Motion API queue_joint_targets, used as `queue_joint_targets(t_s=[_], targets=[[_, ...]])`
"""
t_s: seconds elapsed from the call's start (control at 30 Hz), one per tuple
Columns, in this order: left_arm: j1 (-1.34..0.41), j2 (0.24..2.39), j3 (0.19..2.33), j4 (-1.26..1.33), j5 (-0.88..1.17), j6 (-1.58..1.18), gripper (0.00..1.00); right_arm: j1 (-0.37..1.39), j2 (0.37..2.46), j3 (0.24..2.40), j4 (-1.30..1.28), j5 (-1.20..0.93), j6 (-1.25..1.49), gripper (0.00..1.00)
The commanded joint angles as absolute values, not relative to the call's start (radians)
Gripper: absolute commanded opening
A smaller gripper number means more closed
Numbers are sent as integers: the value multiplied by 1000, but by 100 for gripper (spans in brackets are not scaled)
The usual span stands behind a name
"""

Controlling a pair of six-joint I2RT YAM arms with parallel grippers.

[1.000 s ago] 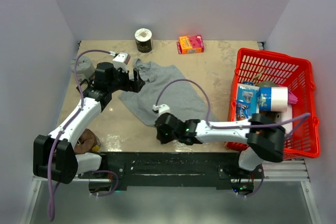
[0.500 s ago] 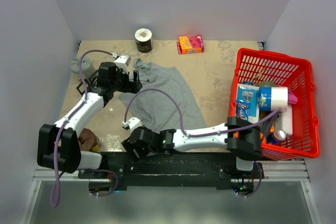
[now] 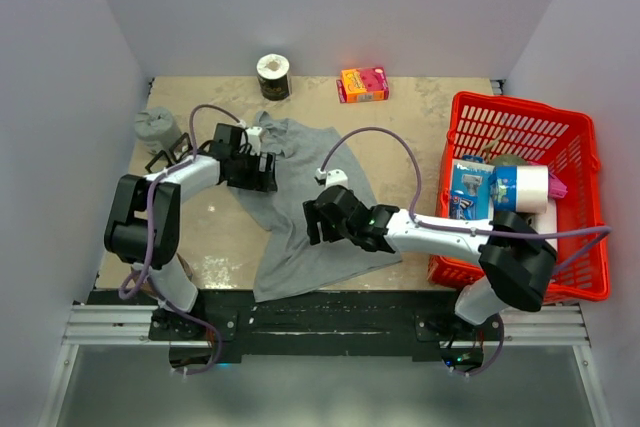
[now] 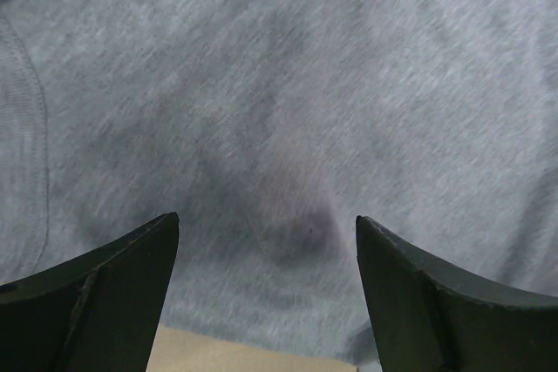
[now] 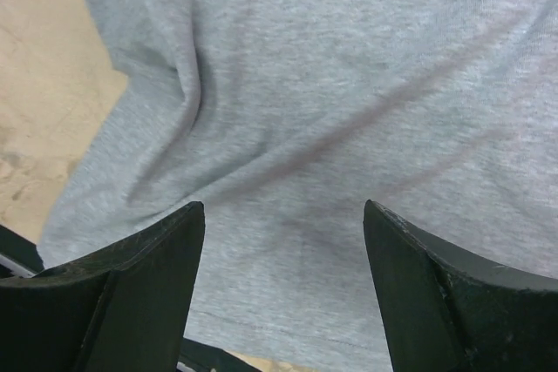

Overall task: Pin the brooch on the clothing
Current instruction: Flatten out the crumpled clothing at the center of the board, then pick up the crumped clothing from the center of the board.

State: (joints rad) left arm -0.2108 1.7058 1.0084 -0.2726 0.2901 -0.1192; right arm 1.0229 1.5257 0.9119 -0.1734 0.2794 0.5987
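The clothing (image 3: 300, 152), a grey tank top, lies spread on the tan table from the back middle to the near edge. My left gripper (image 3: 266, 172) hovers open over its left edge. In the left wrist view cloth (image 4: 288, 93) and a strip of bare table show between the dark fingers (image 4: 105, 289) of that gripper (image 4: 266, 237). My right gripper (image 3: 312, 223) is open above the middle of the garment. Grey fabric (image 5: 349, 84) fills the space around the right gripper (image 5: 283, 219), which has nothing in it. The brooch is out of view.
A red basket (image 3: 520, 112) full of packages stands at the right. An orange box (image 3: 363, 84) and a dark roll (image 3: 273, 76) sit along the back wall. A grey lump (image 3: 155, 129) lies at the far left. Bare table (image 5: 35, 84) shows left of the cloth.
My right arm has swung from the near left edge back over the garment, its gripper open since half a second ago. The cloth's lower part now reaches the near edge. My left arm has folded inward.
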Motion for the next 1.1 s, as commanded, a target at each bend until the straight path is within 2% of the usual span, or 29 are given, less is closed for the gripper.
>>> queue_joint_targets(t_s=[0.0,0.23,0.43,0.67,0.77,0.93,0.97,1.07], targets=[[-204,1785,1083,-250,305,-120,86,1019,1494,890,-144,288,588,77],[-178,1903,1153,-192,285,-147,85,1012,1577,876,-81,238,600,79],[-166,2080,1325,-215,242,-129,86,1014,1592,896,-72,259,575,79],[-161,2242,1552,-206,222,-135,86,1012,1421,766,29,334,571,82],[-161,2270,1627,-218,229,-133,86,1012,1347,721,45,380,577,87],[-169,2203,1602,-184,193,-130,91,1006,1342,744,-86,442,624,88],[-175,2148,1550,-170,189,-127,95,1002,1342,745,-100,445,636,88],[-209,2009,1423,-72,184,-77,98,967,1341,729,-120,399,676,88]])
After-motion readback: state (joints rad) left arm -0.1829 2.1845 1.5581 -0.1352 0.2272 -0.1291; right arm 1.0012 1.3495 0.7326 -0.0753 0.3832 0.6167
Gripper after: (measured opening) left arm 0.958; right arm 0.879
